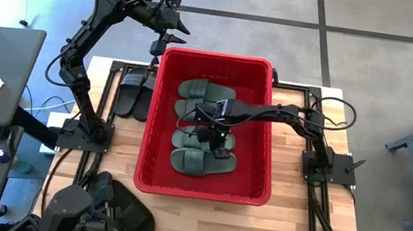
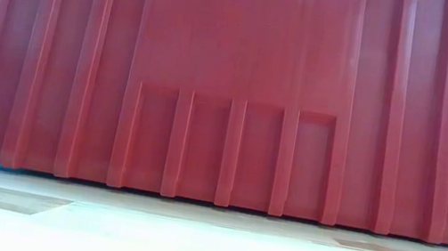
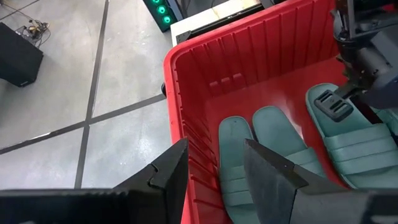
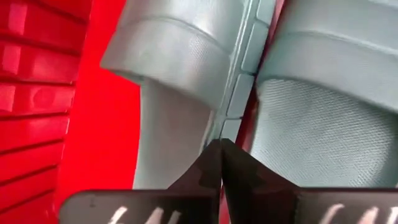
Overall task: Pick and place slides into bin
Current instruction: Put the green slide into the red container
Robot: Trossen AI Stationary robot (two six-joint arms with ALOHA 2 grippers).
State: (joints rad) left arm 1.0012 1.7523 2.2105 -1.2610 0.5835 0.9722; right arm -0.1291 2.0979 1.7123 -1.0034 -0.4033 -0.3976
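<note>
A: Where did the right gripper (image 1: 216,135) sit?

B: Low inside the bin (image 1: 266,131), fingers pressed together, empty, between two green slides (image 4: 180,68); just closed.

A: And the left gripper (image 1: 171,28)?

B: Part-open above the bin's far rim, holding nothing; two black slides (image 1: 137,91) waited beside the bin.

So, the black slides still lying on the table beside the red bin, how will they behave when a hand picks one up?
The black slides look like moulded rubber, so probably light and a little bendy, not floppy. They lie flat, so rolling or tipping is unlikely. The wide strap seems the natural place to grip; the smooth sole might slip.
</note>
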